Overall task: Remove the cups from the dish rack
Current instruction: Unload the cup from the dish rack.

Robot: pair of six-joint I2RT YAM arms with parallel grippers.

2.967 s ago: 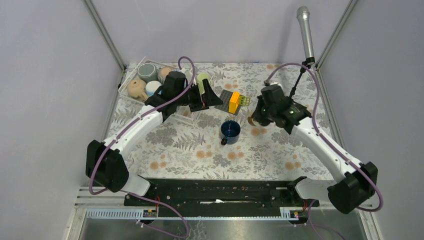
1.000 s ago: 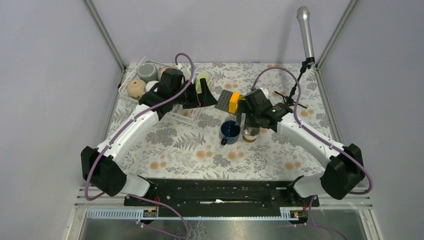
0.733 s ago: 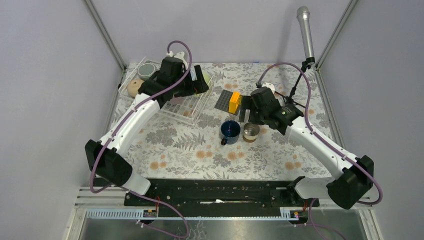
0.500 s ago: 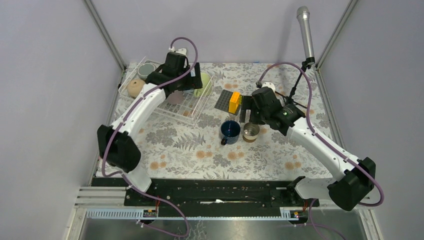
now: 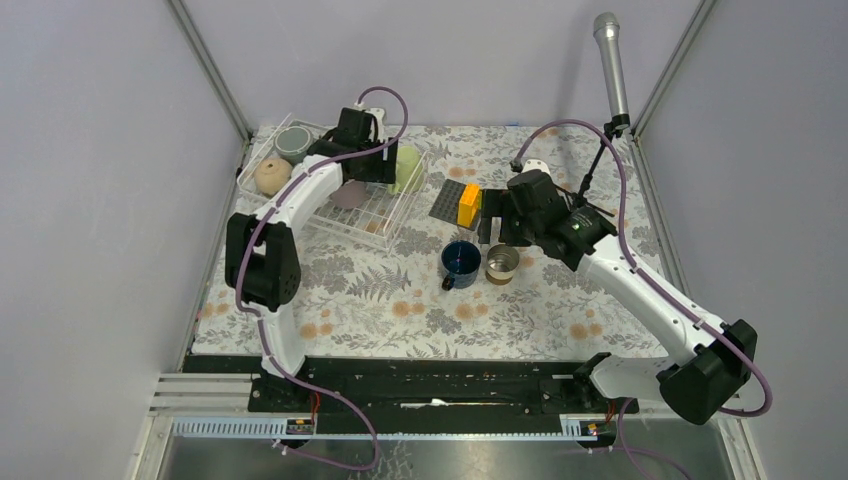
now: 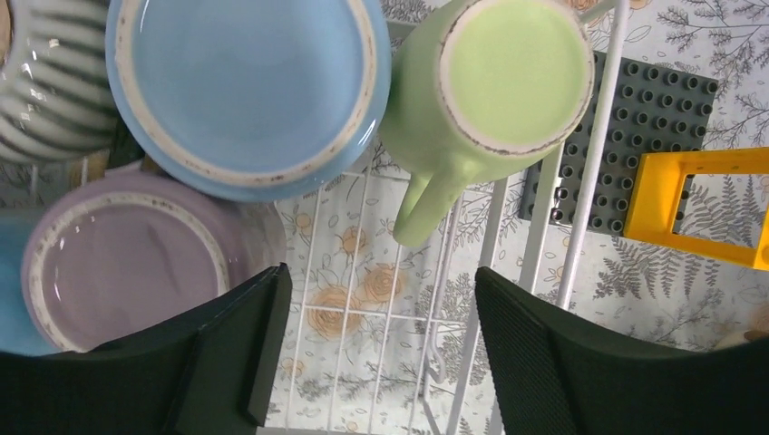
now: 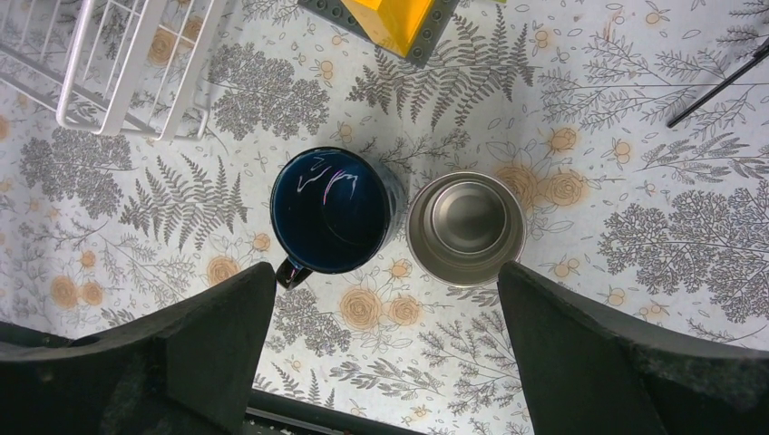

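My left gripper (image 6: 376, 313) hangs over the dish rack (image 6: 594, 109), which sits at ten o'clock on the table. Its jaws are spread and grasp nothing, with only bare wire bars showing between them. From there the mauve mug (image 6: 122, 258) lies at nine o'clock, the light blue mug (image 6: 245, 82) at eleven and the pale green mug (image 6: 508, 77) at one. All three are bottoms up, and the green one's handle points toward six. A ribbed mug (image 6: 45, 91) shows at the far left edge. Just right of the rack lie a grey studded plate (image 6: 635, 136) and a yellow block (image 6: 698, 204). My right gripper (image 7: 385, 299) is released too, above two upright mugs on the table. The navy mug (image 7: 331, 222) is on the left and the steel mug (image 7: 465, 227) on the right, just beside each other.
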